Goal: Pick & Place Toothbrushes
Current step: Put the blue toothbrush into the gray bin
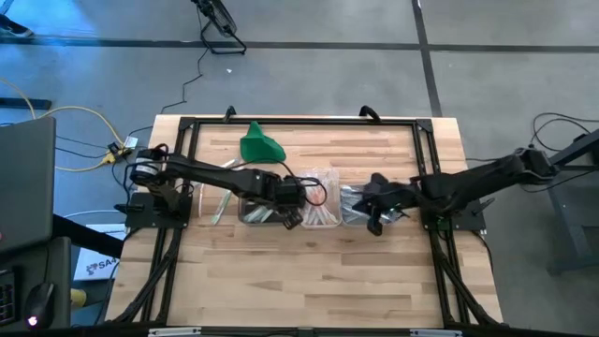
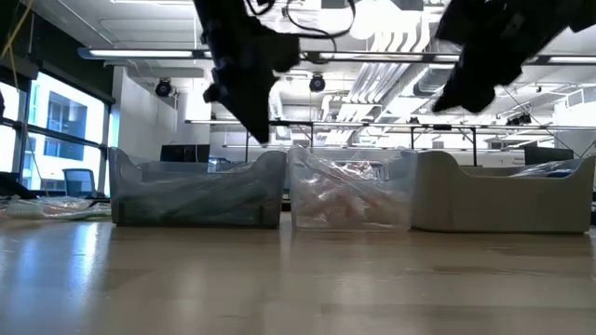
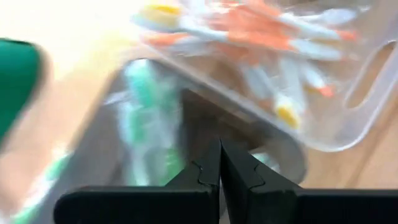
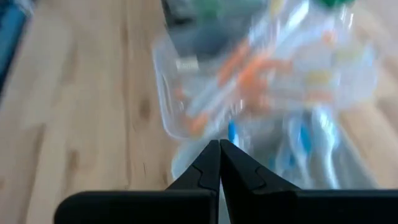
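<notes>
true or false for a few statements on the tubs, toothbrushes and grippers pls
1. Three tubs sit side by side in a row. True.
2. The left gripper is wide open. False: it is shut and holds nothing.
3. The middle tub holds orange toothbrushes. True.
4. The green cloth lies inside a tub. False: it lies on the table, apart from the tubs.
5. The right gripper grips a blue toothbrush. False: it is shut on nothing.
</notes>
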Robot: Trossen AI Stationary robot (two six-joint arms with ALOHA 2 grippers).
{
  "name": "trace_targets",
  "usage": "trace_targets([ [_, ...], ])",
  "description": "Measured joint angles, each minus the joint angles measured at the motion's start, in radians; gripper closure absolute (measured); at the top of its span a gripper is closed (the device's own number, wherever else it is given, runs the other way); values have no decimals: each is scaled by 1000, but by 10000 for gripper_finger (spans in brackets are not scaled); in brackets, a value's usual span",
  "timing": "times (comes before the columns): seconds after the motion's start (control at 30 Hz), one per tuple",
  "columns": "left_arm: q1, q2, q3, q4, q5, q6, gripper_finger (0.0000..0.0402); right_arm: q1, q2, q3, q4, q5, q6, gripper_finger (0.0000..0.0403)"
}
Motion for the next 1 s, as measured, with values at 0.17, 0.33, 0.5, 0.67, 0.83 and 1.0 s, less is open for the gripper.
trace_targets([
  [0.17,0,-79,16,-139,-93,4,401,-29,-121,4,13,-4,-73,400],
  [0.33,1,-180,16,-244,-163,-5,401,-67,-190,4,20,-2,-115,400],
  [0.5,1,-266,17,-305,-236,-15,401,-108,-201,4,24,53,-165,400],
  [0.67,18,-312,17,-457,-329,-55,401,-154,-192,3,80,136,-247,400],
  [0.83,112,-320,-2,-586,-323,-63,402,-222,-188,4,201,181,-311,401],
  [1.0,282,-321,-67,-569,-280,-14,402,-296,-188,4,290,175,-354,401],
])
